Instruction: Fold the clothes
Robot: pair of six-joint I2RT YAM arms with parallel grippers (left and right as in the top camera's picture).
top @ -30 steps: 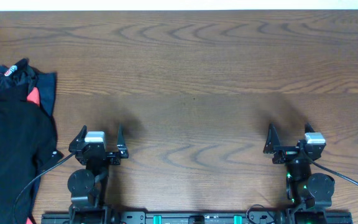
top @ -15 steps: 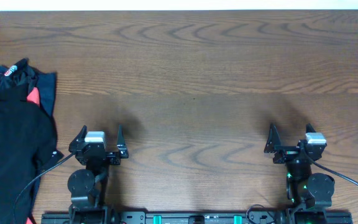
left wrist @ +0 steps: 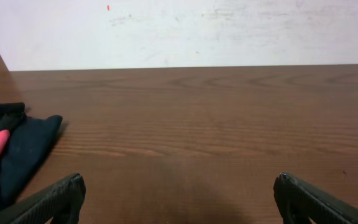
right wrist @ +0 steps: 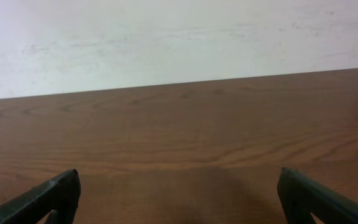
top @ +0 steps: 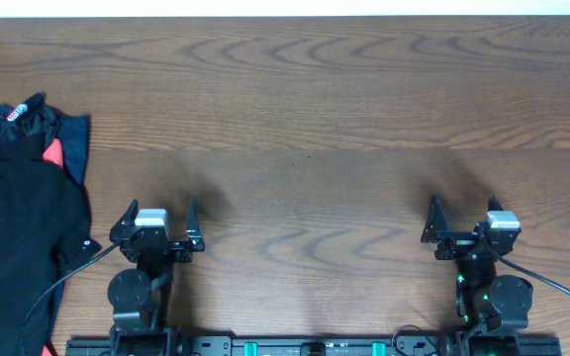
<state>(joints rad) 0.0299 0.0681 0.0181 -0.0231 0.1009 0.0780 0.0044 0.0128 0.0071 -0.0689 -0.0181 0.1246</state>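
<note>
Left gripper (top: 159, 209) is sitting at the near edge of the table (top: 305, 119), jaws standing wide apart and pointing toward the far side; the left wrist view is showing both dark fingertips (left wrist: 64, 196) spread to the corners of the frame with only wood grain between them. Right gripper (top: 461, 206) is mirroring that on the other side, well apart from the left one, jaws equally wide, fingertips (right wrist: 55, 193) framing bare wood. Neither one is touching fabric. Black cables (top: 552, 287) are trailing off both grippers along the near edge. Clothes (top: 18, 227) are lying bunched in a pile at the left edge of the table, just beside the left gripper's outer side and running out of frame to the left and bottom. A big plain black garment is making up most of the pile. Further back, a red piece (top: 54, 151) is poking out from under the black, with a navy piece (top: 75, 148) lying flat along the pile's right side, and a small white print (top: 13, 112) is showing on the black fabric at the far end. Beyond the pile, wood is running to the far edge, where a pale scuffed wall (left wrist: 197, 31) is rising.
</note>
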